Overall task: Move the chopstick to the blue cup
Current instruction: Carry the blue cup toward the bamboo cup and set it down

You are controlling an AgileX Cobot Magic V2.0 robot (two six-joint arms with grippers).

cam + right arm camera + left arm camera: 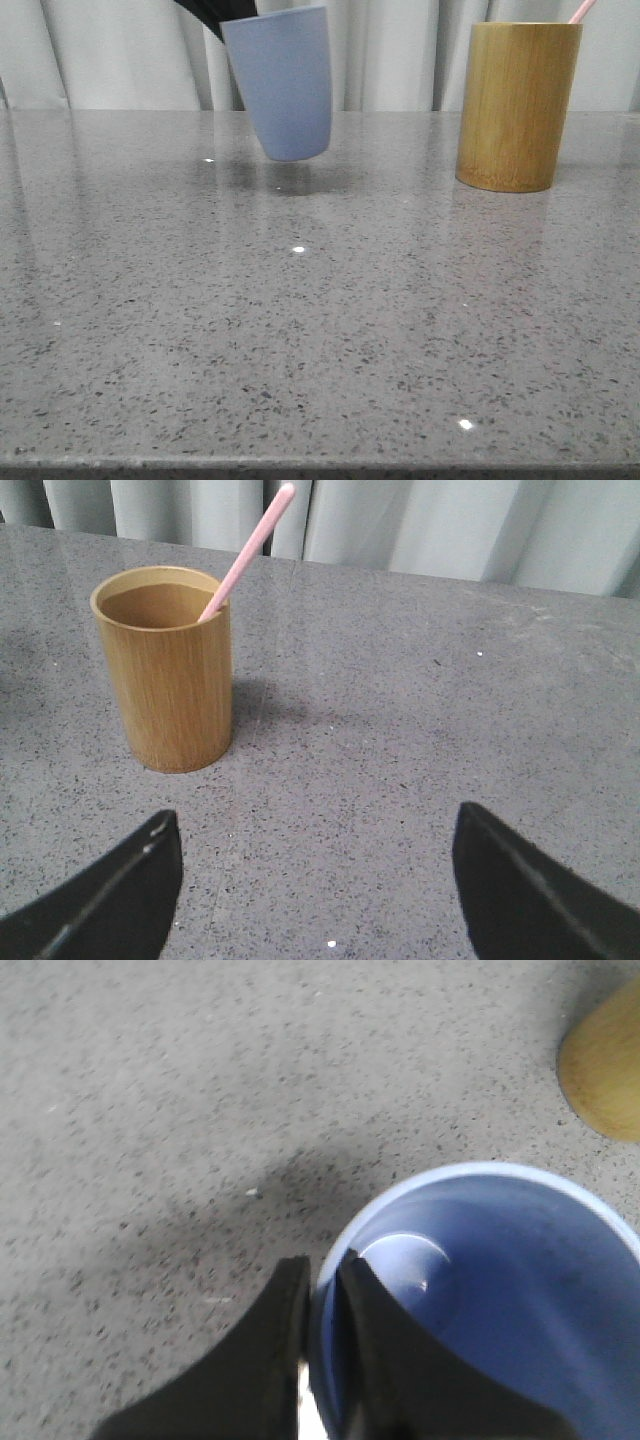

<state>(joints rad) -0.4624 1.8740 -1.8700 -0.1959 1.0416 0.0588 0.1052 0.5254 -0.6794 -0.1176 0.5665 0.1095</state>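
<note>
The blue cup [280, 82] hangs tilted above the table at the back centre-left, held by my left gripper [218, 14] at its rim. In the left wrist view my left gripper [322, 1272] is shut on the blue cup [500, 1290], one finger outside the wall and one inside. A pale pink chopstick [581, 10] stands in the bamboo holder [517, 105] at the back right; only its top end shows. In the right wrist view the chopstick [250, 548] leans out of the holder [168, 680]. My right gripper [315, 830] is open and empty, some way short of the holder.
Grey speckled stone table [320, 330] with its front edge at the bottom of the front view. Pale curtains [400, 50] hang behind the table. The cup casts a shadow on the table under it [290, 180].
</note>
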